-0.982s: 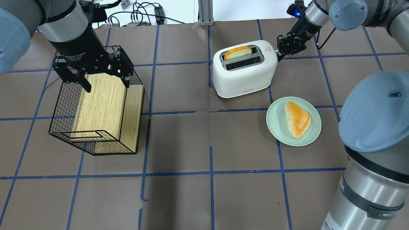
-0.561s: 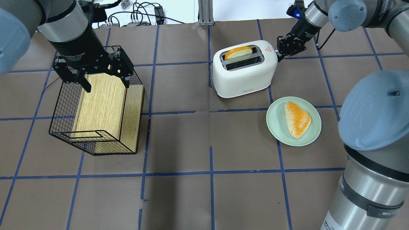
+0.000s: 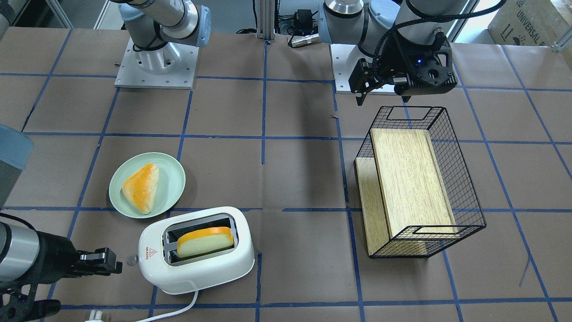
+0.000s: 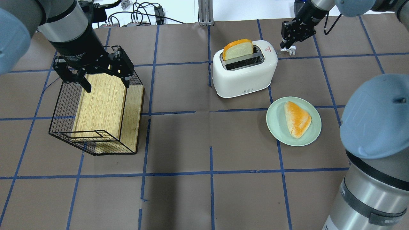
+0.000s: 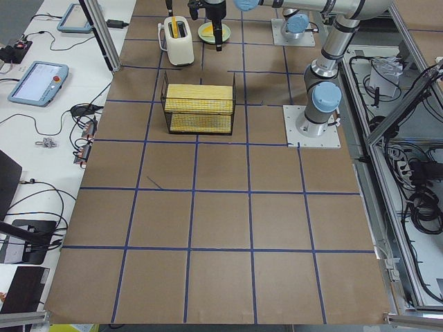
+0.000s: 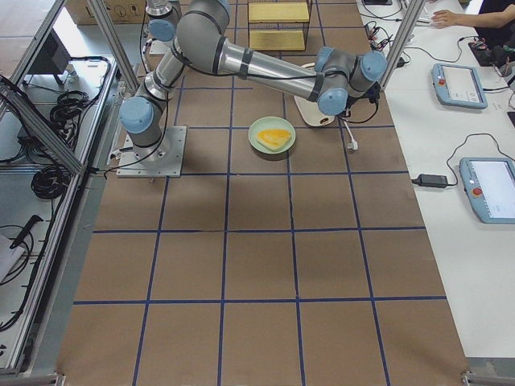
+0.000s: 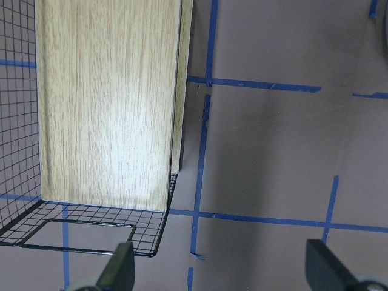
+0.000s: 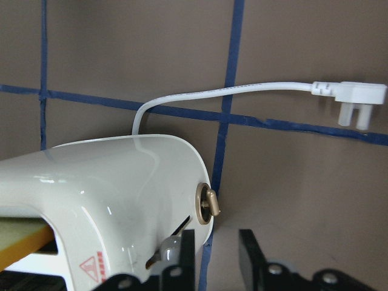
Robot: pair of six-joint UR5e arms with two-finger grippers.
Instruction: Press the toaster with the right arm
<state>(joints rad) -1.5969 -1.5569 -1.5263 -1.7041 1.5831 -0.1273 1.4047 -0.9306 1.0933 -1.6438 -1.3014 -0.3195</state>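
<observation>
Plate [image 4: 274, 127]: set nearest on the bench [image 4: 204, 198], a bread piece [image 4: 297, 118] lying on it.
Toaster [image 4: 244, 75]: placed beyond the plate, its long axis running left-right; a slice [image 4: 238, 48] is seen raised in the far slot; a red warning triangle [image 4: 267, 49] is marked at its right end, the writing below too small to read.
Right hand [image 4: 287, 43]: held just off that right end, fingers nearly closed on nothing; the lever end faces it.
Left hand [image 4: 96, 72]: spread open over the wire basket [image 4: 96, 147], well apart.

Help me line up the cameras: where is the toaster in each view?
Front-facing: toaster bottom, left of centre.
Overhead: upper centre-right.
Exterior left: top, left of centre.
Exterior right: hidden behind the right arm.
Left wrist: absent.
Right wrist: lower left.
Shared landmark: green plate.
</observation>
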